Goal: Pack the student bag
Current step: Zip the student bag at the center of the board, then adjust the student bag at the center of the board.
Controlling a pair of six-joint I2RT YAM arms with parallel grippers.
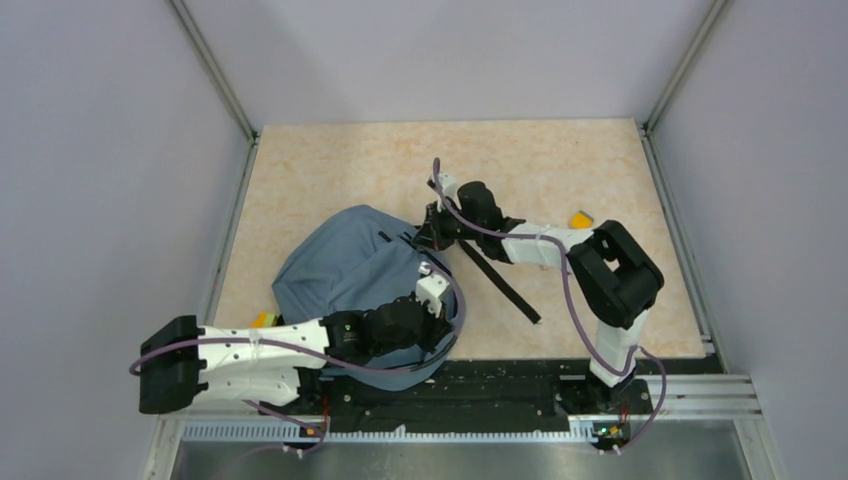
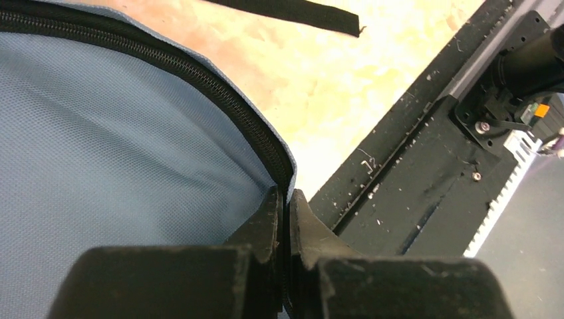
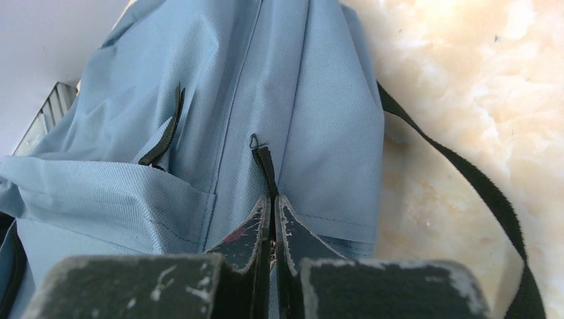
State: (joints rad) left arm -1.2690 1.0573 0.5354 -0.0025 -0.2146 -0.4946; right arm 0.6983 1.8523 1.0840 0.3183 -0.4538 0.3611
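Two hands clamped on student bag: left hand at zipper edge, right hand on tab; bag at table's near edge.

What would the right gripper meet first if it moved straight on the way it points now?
The student bag: the right gripper appears shut on its black tab, and the bag's cloth lies directly ahead.
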